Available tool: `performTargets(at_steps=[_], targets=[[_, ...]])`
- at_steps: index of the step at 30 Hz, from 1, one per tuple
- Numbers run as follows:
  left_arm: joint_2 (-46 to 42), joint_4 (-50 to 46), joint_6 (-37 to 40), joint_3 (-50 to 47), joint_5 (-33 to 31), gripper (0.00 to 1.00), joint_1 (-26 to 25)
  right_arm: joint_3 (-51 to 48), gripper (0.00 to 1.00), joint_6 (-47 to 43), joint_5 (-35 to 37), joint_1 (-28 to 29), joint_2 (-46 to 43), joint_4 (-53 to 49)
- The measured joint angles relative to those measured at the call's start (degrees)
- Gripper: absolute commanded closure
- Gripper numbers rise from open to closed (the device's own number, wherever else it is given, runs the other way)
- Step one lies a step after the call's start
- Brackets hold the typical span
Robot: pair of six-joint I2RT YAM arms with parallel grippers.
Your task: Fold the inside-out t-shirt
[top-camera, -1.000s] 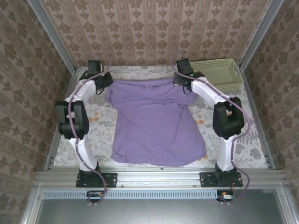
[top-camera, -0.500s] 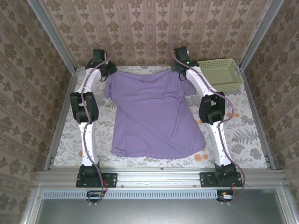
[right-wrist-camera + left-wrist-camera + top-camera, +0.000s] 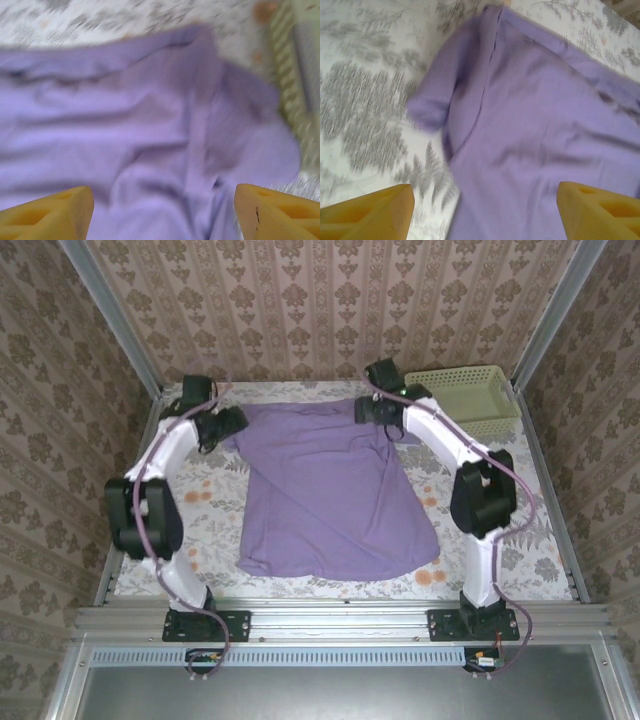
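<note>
I am looking down at the t-shirt [image 3: 335,495], which is lying spread almost flat in the middle of the table [image 3: 205,505]. Its neck end is pointing to 12 o'clock and its hem [image 3: 340,568] to 6 o'clock. The pale green basket [image 3: 470,400] is sitting at about 1 o'clock.

I am holding the left gripper [image 3: 482,215] over the shirt's 10 o'clock corner. Its yellow fingers [image 3: 370,212] are standing wide apart with nothing between them, above the left-hand sleeve [image 3: 432,97]. The right gripper [image 3: 162,212] is hovering at the 1 o'clock corner, likewise spread and empty. It is over the right-hand sleeve [image 3: 250,135], which is lying just beside the basket.

I am judging the fabric to be thin, light and limp. It is draping in soft wrinkles and will sag and bunch rather than hold any shape. It does not look fragile.

I am thinking the best holds are the two shoulder points, just inside each sleeve seam. Taking them together should let the top edge travel level toward 6 o'clock. I am minding that each pinch goes low enough to catch both layers, or only the upper one will lift.
</note>
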Motion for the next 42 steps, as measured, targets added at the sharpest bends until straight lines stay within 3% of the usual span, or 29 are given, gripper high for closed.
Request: performTargets(at_steps=[5, 9, 13, 19, 24, 27, 33, 42], targets=[[-19.0, 4.0, -0.7, -20.4, -3.3, 0.22, -5.6, -20.9, 0.23, -0.2, 1.4, 11.9, -16.0, 2.3], [-28.9, 2.8, -0.9, -29.1, -6.2, 0.21, -12.4, -34.8, 0.23, 3.2, 2.7, 20.0, -24.5, 2.4], [-35.3, 0.9, -2.1, -34.6, -10.0, 0.20, -24.8, -45.2, 0.22, 8.9, 4.0, 25.2, -29.8, 1.5], [-34.9, -2.7, -5.8, -36.5, -15.8, 0.18, -47.9, -56.7, 0.16, 17.6, 6.2, 25.4, -41.8, 0.7], [-24.9, -5.1, -10.5, -33.7, -20.0, 0.21, -64.4, -61.7, 0.15, 23.6, 7.7, 25.0, -48.3, 1.4], [-19.8, -3.7, -13.1, -33.2, -19.7, 0.26, -67.8, -62.8, 0.15, 25.5, 8.4, 24.5, -49.6, 1.1], [-15.3, -0.7, -16.0, -32.8, -19.1, 0.32, -68.2, -62.9, 0.14, 27.0, 10.1, 23.0, -53.3, 1.1], [-11.1, -1.3, -14.9, -30.3, -18.9, 0.32, -70.5, -65.0, 0.13, 28.2, 10.8, 22.2, -57.9, 0.5]])
